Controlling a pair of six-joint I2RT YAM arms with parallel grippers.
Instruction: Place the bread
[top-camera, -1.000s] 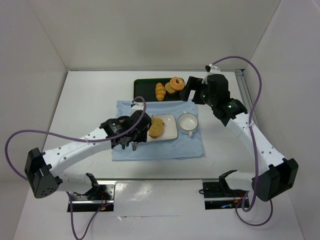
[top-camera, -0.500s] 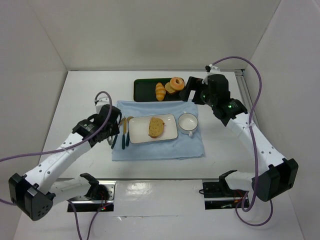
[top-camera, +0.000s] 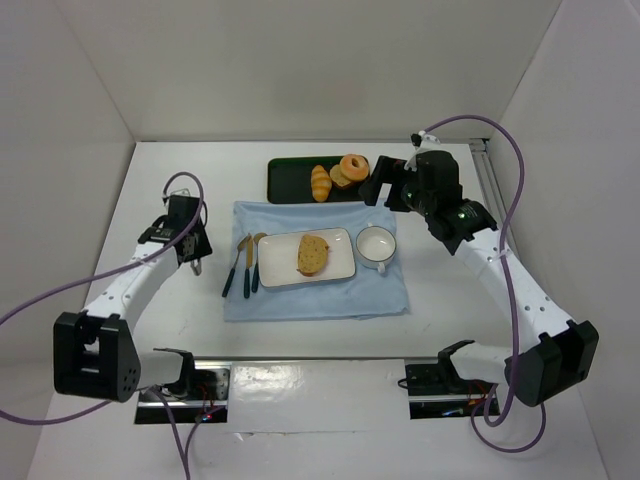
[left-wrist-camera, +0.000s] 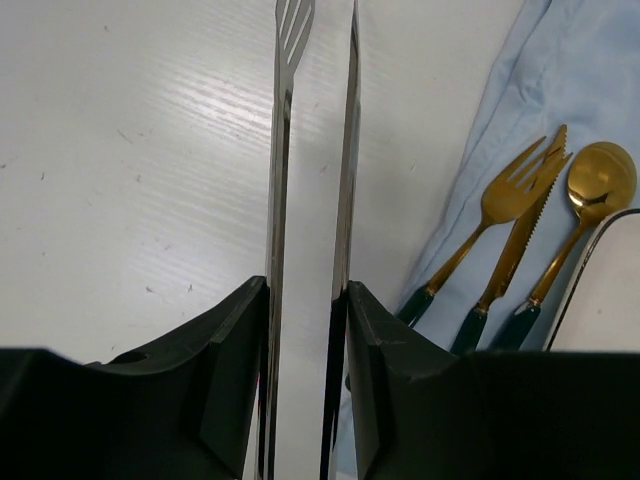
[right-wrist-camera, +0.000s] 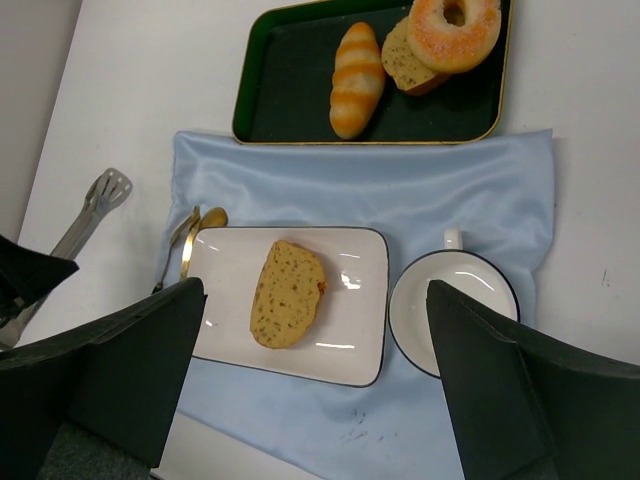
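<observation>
On one plate (right-wrist-camera: 352, 335), one bread (right-wrist-camera: 288, 293)

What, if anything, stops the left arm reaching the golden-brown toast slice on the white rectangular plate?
Nothing, probably; yes, reachable. The toast slice lies uncovered on the plate; the left hand, gripping metal tongs, sits left of the blue cloth, only flat gold cutlery between.

so the left gripper (top-camera: 188, 245) sits well left of the plate (top-camera: 338, 264) clamped on tongs (left-wrist-camera: 345, 150), while the right gripper (top-camera: 378, 182) hangs wide open past its far-right corner
</observation>
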